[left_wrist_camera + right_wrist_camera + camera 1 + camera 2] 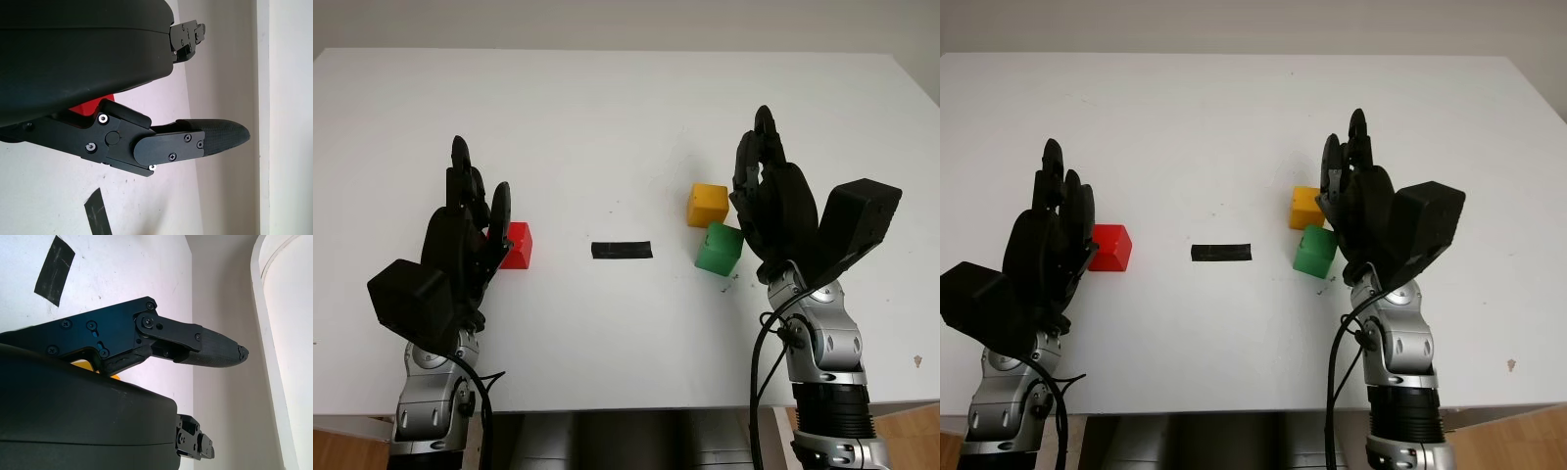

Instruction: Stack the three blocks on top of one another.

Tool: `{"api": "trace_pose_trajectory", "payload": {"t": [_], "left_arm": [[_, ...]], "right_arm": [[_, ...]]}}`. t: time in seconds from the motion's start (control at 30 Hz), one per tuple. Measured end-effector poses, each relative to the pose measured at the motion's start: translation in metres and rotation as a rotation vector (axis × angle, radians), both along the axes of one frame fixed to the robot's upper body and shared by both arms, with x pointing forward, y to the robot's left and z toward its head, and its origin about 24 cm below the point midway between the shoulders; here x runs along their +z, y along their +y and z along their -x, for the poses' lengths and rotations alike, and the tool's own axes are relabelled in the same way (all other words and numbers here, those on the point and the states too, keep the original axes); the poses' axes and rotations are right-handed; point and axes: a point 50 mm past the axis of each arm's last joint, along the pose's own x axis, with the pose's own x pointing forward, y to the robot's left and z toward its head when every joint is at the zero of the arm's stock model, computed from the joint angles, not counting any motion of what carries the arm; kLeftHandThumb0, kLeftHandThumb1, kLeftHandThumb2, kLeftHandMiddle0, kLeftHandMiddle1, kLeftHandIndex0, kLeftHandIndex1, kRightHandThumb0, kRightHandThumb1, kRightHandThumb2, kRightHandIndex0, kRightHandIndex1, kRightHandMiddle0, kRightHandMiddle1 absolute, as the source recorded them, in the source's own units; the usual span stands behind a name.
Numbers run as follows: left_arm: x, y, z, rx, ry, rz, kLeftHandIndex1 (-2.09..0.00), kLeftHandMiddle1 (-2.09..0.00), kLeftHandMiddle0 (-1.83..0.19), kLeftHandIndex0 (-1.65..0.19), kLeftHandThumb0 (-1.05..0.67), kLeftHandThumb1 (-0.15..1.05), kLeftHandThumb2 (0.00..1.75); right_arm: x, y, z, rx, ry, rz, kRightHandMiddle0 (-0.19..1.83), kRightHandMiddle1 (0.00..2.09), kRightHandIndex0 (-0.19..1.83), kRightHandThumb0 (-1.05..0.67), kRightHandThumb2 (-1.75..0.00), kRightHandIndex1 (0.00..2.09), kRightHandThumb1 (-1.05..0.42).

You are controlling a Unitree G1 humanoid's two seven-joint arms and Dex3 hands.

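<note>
On the white table a red block [517,245] stands at the left, just right of my left hand [470,211], which is open and raised above the table. A yellow block [707,205] sits at the right with a green block [719,249] just in front of it, tilted and close to it. My right hand [766,176] is open, held beside and slightly right of these two blocks. A sliver of red block [88,106] peeks from behind the palm in the left wrist view, and a bit of yellow block [85,365] in the right wrist view.
A strip of black tape [622,250] lies on the table [626,117] between the red and green blocks. The table's front edge runs beneath my arms. A small dark speck [917,361] marks the far right.
</note>
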Motion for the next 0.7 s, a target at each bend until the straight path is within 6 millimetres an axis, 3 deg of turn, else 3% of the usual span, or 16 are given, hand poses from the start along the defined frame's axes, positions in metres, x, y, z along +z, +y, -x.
{"api": "trace_pose_trajectory", "payload": {"t": [0.5, 0.57, 0.7], "left_arm": [[0.001, 0.0, -0.001, -0.003, -0.012, -0.01, -0.07, -0.06, 0.17, 0.16, -0.71, 1.05, 0.51], [0.006, 0.003, 0.0, -0.006, -0.04, -0.036, -0.09, -0.08, 0.11, 0.11, -0.66, 1.05, 0.47], [0.03, 0.018, 0.006, 0.059, -0.115, -0.219, -0.17, -0.1, -0.25, -0.19, -0.59, 1.05, 0.3]], "right_arm": [[0.003, -0.003, -0.002, 0.016, -0.007, 0.013, -0.19, 0.0, -0.19, -0.72, -0.69, 0.0, -1.05], [0.004, -0.004, -0.002, 0.022, -0.012, 0.024, -0.19, 0.0, -0.19, -0.71, -0.7, 0.0, -1.05], [0.013, -0.009, -0.003, 0.042, -0.069, 0.064, -0.19, 0.0, -0.19, -0.72, -0.69, 0.0, -1.05]]}}
